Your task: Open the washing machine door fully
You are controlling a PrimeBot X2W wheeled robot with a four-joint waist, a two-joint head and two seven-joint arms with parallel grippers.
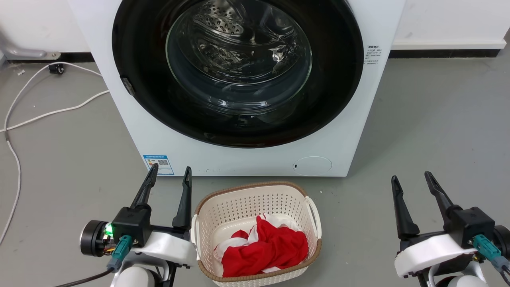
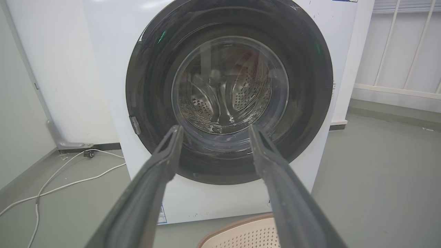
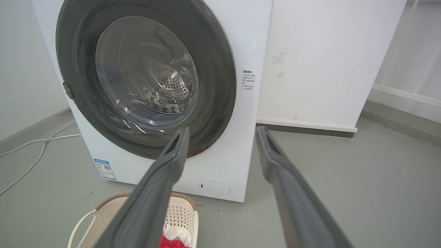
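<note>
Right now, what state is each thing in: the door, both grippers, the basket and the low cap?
washing machine door: shut, flush with the washing machine.
left gripper: open, empty, clear of the door.
right gripper: open, empty, clear of the door.
laundry basket: upright on the floor, holding red and white cloth.
round cap: closed.

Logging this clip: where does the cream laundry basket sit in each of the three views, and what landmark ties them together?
Head view: the laundry basket is at bottom centre, with red and white cloth inside.
Left wrist view: a corner of it is at the bottom edge, right of centre.
Right wrist view: it is at bottom left, partly behind the right tool.
Shared landmark: the blue label low on the washing machine.
</note>
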